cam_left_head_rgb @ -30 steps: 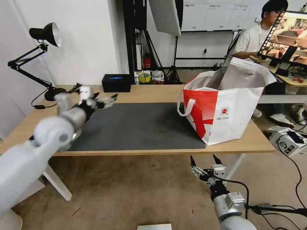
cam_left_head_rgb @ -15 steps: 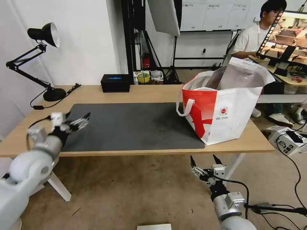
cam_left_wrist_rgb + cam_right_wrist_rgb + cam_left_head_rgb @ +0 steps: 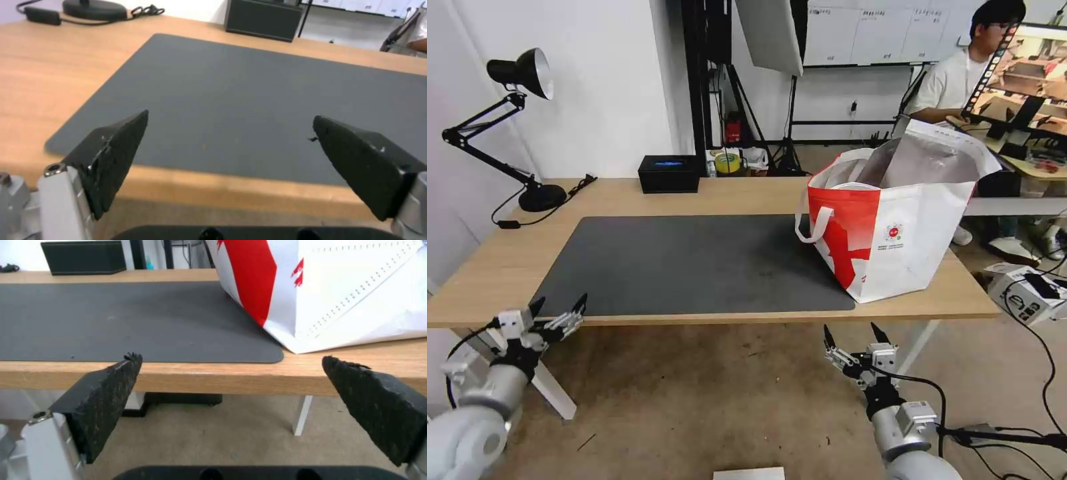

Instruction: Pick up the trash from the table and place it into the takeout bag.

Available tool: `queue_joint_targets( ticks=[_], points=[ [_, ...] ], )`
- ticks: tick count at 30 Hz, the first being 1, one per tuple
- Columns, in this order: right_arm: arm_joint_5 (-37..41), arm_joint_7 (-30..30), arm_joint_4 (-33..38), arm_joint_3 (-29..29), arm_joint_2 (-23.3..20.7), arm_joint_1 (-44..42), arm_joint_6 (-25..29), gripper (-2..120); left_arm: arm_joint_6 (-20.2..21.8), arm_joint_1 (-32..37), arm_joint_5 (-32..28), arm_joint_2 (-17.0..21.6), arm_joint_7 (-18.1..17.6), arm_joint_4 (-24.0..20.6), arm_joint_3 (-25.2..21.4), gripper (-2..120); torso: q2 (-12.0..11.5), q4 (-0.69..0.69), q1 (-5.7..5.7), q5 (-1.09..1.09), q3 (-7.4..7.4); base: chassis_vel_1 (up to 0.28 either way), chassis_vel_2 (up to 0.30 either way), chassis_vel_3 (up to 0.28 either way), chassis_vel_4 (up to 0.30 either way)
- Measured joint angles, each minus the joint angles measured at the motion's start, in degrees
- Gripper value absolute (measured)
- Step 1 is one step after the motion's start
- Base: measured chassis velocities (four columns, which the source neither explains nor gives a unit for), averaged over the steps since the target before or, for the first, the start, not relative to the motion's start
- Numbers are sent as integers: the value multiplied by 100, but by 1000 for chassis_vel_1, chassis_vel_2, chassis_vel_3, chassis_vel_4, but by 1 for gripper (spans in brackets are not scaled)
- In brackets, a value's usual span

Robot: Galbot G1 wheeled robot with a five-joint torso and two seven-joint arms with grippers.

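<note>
The takeout bag [image 3: 894,227] stands upright and open at the right end of the table [image 3: 500,260], its base partly on the dark grey mat [image 3: 694,260]. The trash is out of view; the mat's surface is bare. My left gripper [image 3: 560,301] hangs open and holds nothing, at the table's front edge near the mat's near left corner; the left wrist view looks across the mat [image 3: 249,90] between the fingers of the left gripper [image 3: 230,116]. My right gripper [image 3: 850,328] is open below the front edge, in front of the bag [image 3: 338,290].
A black desk lamp [image 3: 527,73] and a black box [image 3: 669,173] stand along the table's far edge. White table legs [image 3: 547,383] reach the floor under each end. A carton [image 3: 1024,293] and cables lie on the floor at the right.
My left arm has pulled back from above the mat's far left corner, coming down and toward me to the table's front edge. The right arm has not moved.
</note>
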Motion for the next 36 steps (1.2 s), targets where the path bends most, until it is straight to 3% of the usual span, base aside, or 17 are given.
queue_joint_targets(
  ticks=[11,36],
  points=[
    [0,0,0,0,0,0,0,100,-302,405,235,-420,216,39,-73,100,-1,0,0,0,1,0,0,0,0],
    [0,0,0,0,0,0,0,100,-406,354,230,-365,304,117,-75,100,-1,0,1,0,1,0,0,0,0]
  ],
)
